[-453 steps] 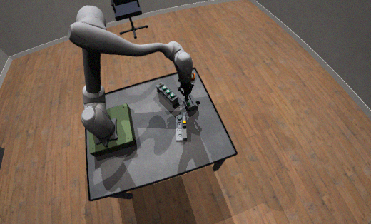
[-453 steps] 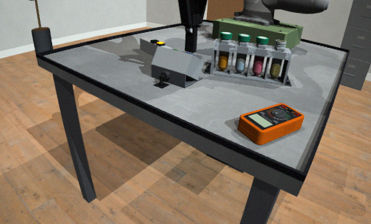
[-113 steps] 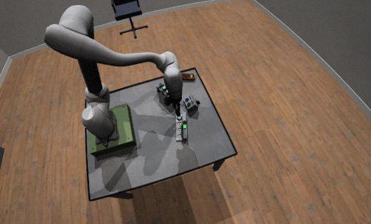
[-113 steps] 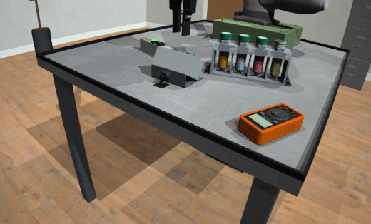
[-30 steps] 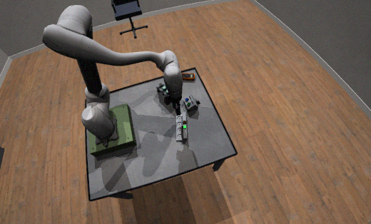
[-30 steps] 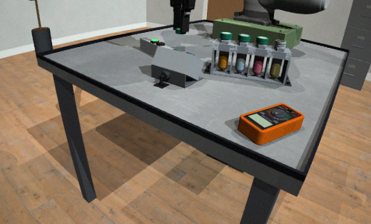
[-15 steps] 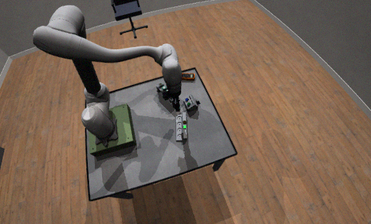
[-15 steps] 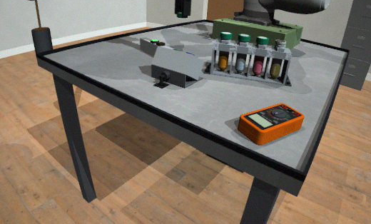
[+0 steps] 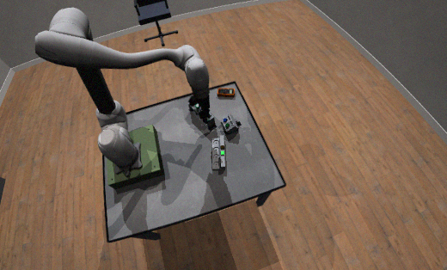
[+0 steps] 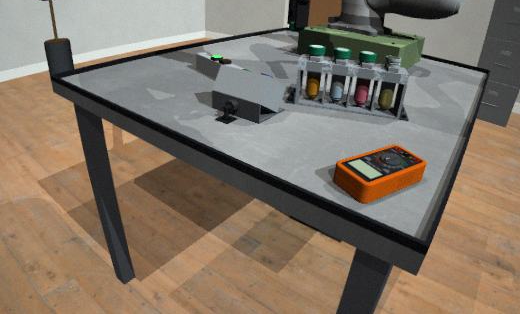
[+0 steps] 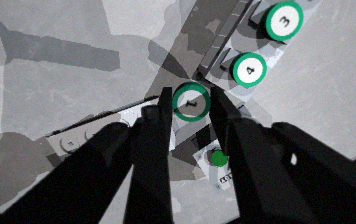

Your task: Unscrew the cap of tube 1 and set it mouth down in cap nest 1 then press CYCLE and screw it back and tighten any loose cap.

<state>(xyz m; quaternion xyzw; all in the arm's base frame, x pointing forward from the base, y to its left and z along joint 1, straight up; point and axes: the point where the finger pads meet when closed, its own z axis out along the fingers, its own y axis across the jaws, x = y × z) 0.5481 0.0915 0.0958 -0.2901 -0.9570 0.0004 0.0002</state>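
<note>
From above, the arm reaches over the grey table [image 9: 180, 196], its gripper [image 9: 205, 114] hanging between the tube rack [image 9: 195, 107] and the key housing [image 9: 229, 125]; the cap tray's green lamp [image 9: 223, 152] glows.

From the side, the rack [image 10: 350, 99] shows three green caps, while tube 1 [image 10: 386, 95], farthest from the housing [image 10: 247, 95], stands uncapped. A multimeter [image 10: 380, 172] lies near the table edge.

At the wrist, narrowly parted jaws clamp cap 1 [image 11: 191, 102] just beside cap 4 [image 11: 249, 69] and cap 3 [image 11: 283, 20], above the green key [image 11: 218, 158].
</note>
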